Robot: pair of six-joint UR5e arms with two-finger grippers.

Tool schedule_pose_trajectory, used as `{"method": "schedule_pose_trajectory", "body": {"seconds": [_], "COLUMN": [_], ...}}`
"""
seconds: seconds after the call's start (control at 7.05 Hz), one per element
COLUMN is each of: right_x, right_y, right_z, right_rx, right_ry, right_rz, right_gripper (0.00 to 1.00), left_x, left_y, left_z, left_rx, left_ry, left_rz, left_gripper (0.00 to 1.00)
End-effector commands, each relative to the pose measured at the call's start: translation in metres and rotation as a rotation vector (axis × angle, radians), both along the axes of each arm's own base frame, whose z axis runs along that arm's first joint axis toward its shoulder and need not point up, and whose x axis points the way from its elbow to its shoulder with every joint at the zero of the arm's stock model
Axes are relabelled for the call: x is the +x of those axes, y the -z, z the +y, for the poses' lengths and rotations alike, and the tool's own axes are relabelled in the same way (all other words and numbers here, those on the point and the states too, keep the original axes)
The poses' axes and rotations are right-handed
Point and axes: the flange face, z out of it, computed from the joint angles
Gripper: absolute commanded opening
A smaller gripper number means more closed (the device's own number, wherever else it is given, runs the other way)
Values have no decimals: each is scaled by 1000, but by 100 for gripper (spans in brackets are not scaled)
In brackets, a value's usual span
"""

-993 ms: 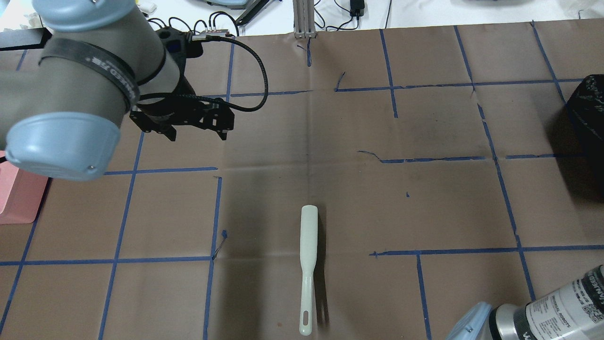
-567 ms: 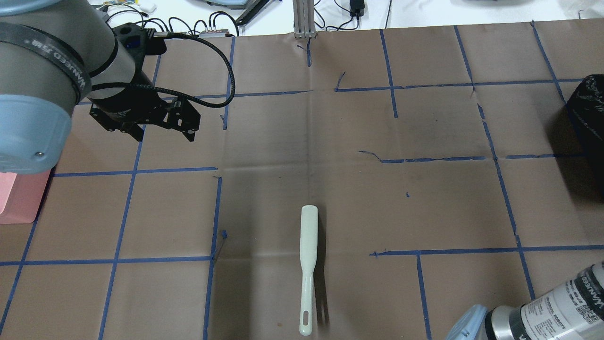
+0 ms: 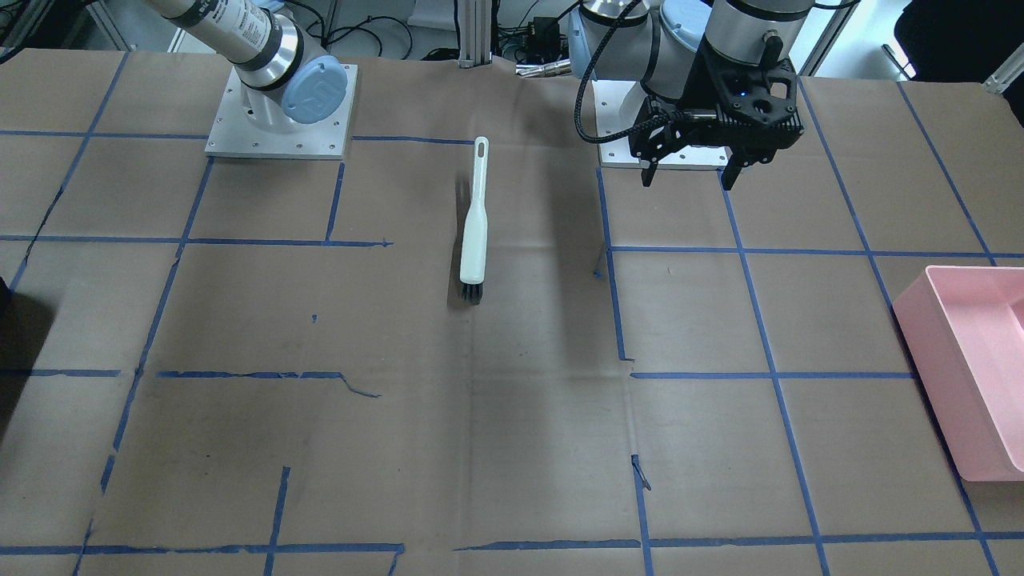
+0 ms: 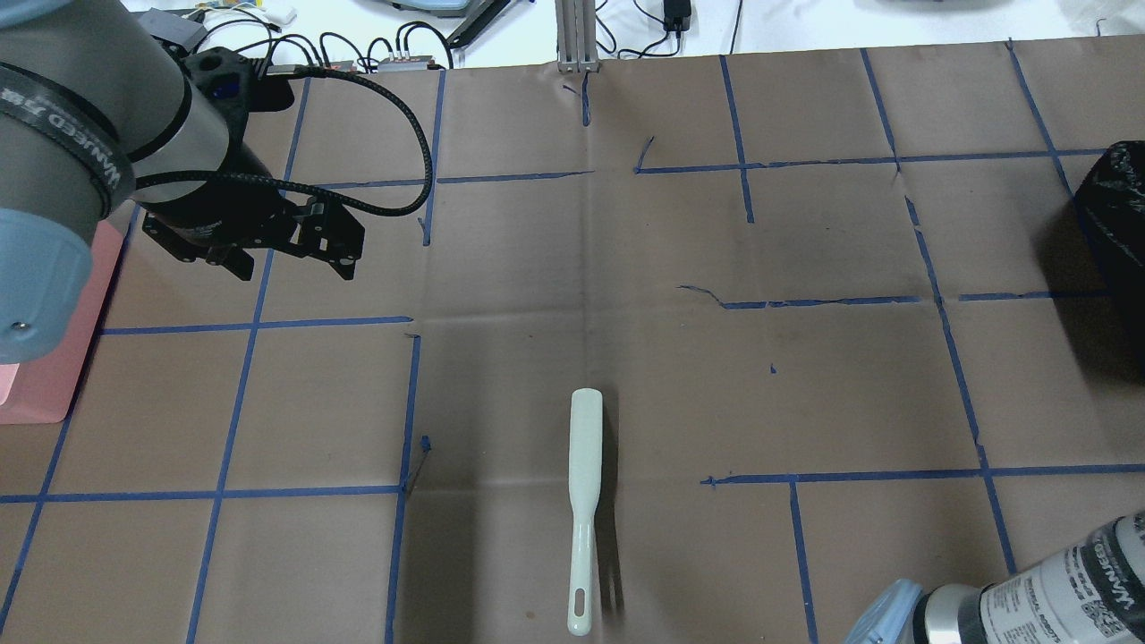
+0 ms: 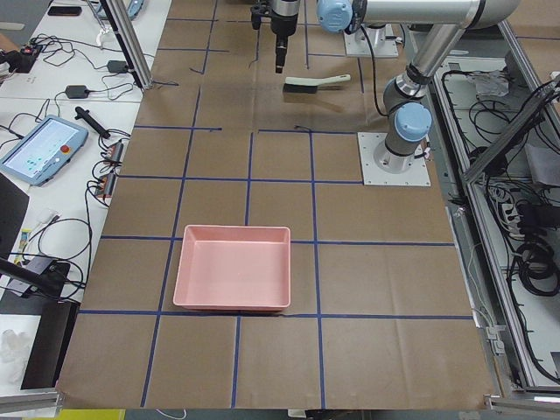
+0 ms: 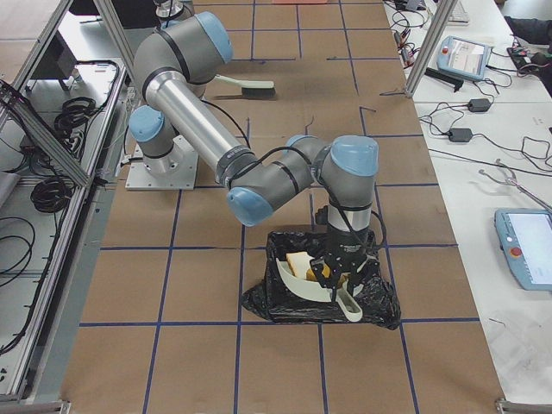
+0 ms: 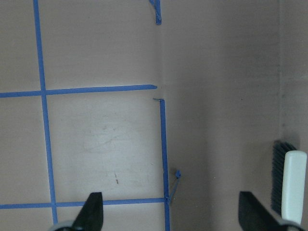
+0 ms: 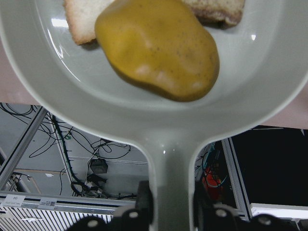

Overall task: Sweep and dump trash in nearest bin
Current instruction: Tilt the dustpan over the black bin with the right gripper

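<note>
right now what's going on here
The right gripper has its fingers shut on the handle of a dustpan and holds it over the black bin. A yellow potato-like ball and a bread slice are in the pan, not yet dumped. The left gripper hovers open and empty above the table. The brush lies on the table, and the pink tray is empty.
</note>
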Motion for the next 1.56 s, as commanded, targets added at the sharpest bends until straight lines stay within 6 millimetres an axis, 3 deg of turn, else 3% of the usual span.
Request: {"method": "schedule_pose_trajectory", "body": {"seconds": [0.0, 0.71, 0.99, 1.42], "right_x": [21, 30, 35, 52], "right_y": [3, 24, 24, -11], "right_z": [19, 29, 35, 48], "right_rx": [-49, -70, -87, -80], "right_ry": [-6, -86, -124, -131], "right_rz": [84, 249, 346, 332], "right_gripper": [2, 2, 1, 0], "left_x": [0, 0, 0, 0], "left_y": [-2, 8, 4, 0], "left_z": [4, 4, 5, 2], "left_rx": [-5, 15, 5, -3], "left_ry": [-4, -3, -3, -5], "left_rz": [-1, 2, 2, 2], "left_gripper": [99, 99, 99, 99]}}
